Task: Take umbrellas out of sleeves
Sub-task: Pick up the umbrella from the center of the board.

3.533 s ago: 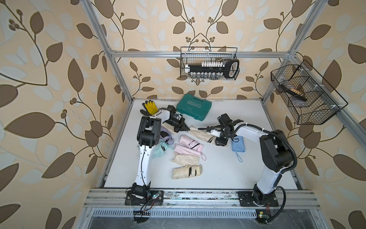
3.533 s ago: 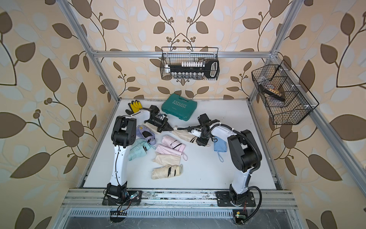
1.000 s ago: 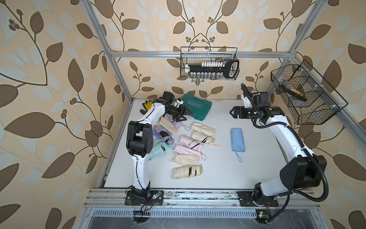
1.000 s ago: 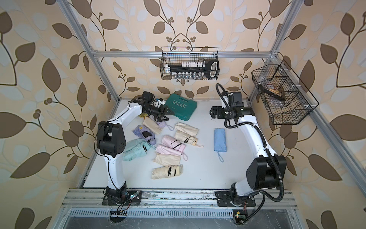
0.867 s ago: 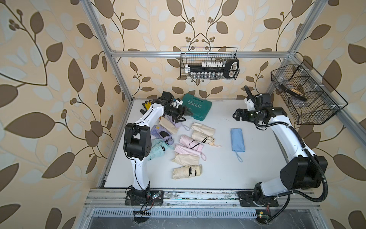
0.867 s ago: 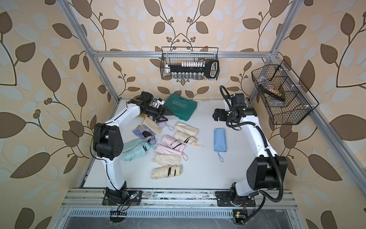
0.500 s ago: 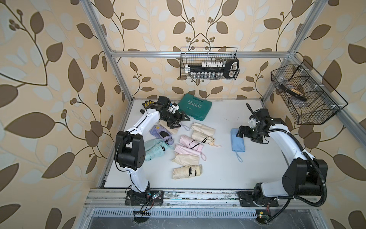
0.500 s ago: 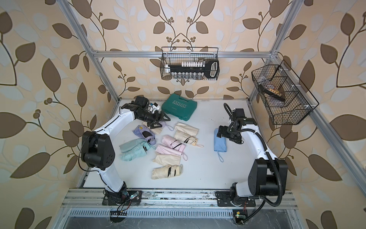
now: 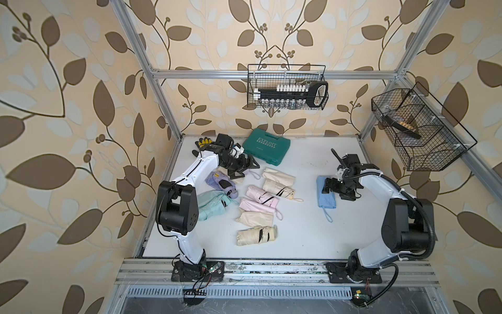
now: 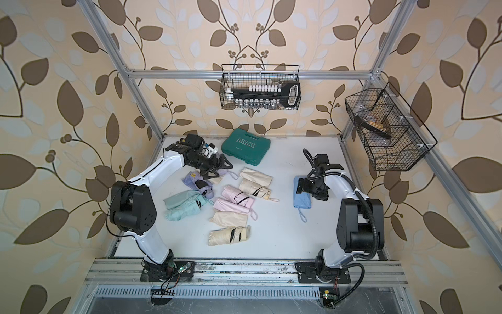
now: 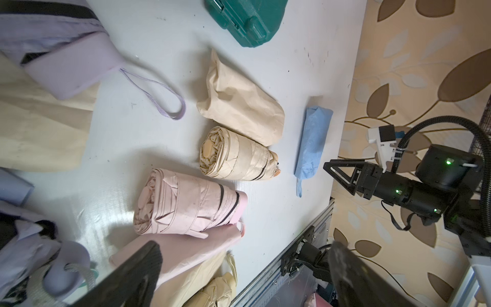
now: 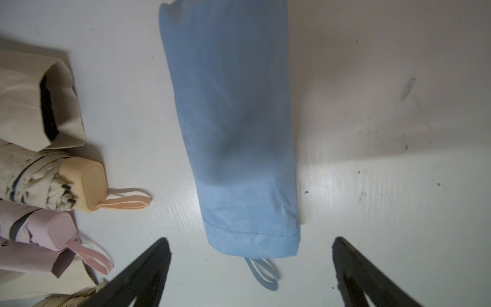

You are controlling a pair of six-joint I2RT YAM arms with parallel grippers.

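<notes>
Over the far left of the worktop the left arm stretches away from its base, elbow bent, wrist turned toward the green case. The left arm's jaws hang spread wide near the lilac umbrella, pinching nothing. The right arm folds in from the right side, wrist angled down. The right arm's jaws stand spread on either side of the open end of the one blue sleeve, apart from it. That sleeve is rounded, not flat, and a loop pokes from its mouth. Lying bare are two cream umbrellas, one pink umbrella and the one lilac. Three cream sleeves and one pink sleeve lie limp among them. One mint bundle lies beside the left arm; whether it is umbrella, sleeve or both, I cannot tell.
</notes>
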